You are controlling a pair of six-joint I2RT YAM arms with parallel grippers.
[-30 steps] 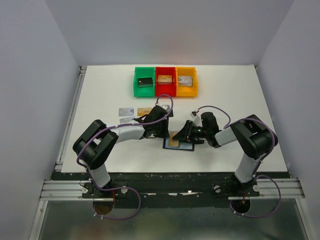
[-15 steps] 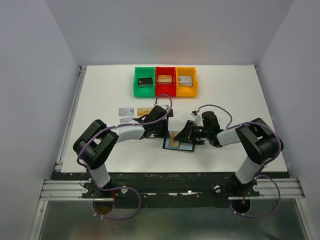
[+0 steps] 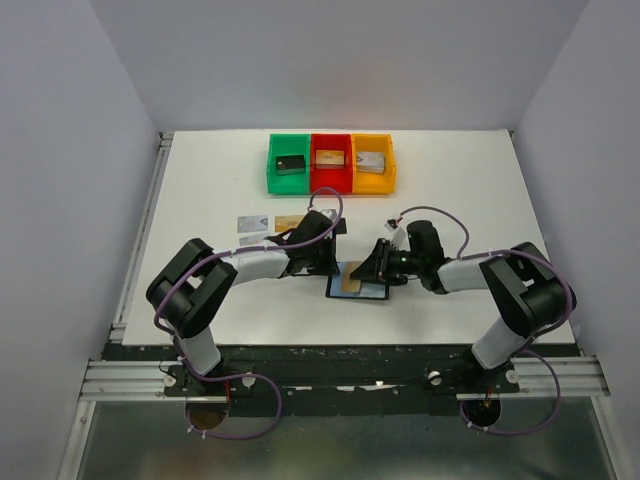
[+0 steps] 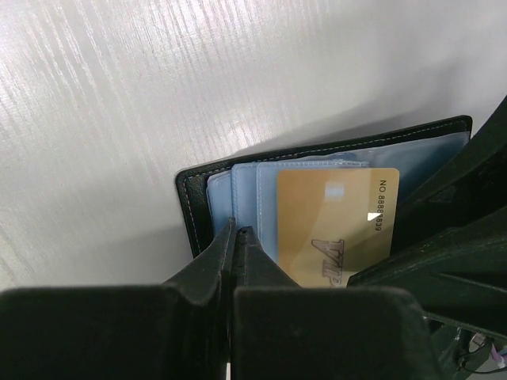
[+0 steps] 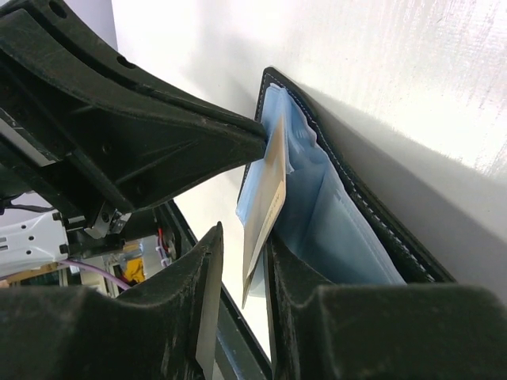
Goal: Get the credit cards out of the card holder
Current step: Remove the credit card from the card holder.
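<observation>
The card holder (image 3: pixel 368 291) lies open on the table, black with blue lining (image 4: pixel 245 194). A tan-gold credit card (image 4: pixel 333 222) sticks halfway out of its slot. My left gripper (image 3: pixel 326 264) is shut, its tips (image 4: pixel 238 231) pressing on the holder's left edge. From the right, my right gripper (image 3: pixel 368 270) straddles the card's free end (image 5: pixel 266 194). It is open: the card leans on one finger (image 5: pixel 279 261), with a gap to the other. Another tan-gold card (image 3: pixel 288 222) and a silver-grey card (image 3: pixel 252 223) lie loose on the table to the left.
Green (image 3: pixel 288 184), red (image 3: pixel 330 185) and yellow (image 3: pixel 372 185) bins stand in a row at the back, each with a flat card or cards inside. The two grippers' fingers nearly meet over the holder. The table's near edge (image 3: pixel 350 345) runs just in front of it.
My right gripper's jaws have narrowed a little around the card, and the right arm's elbow has swung outward to the right. The left arm and the holder have not moved.
</observation>
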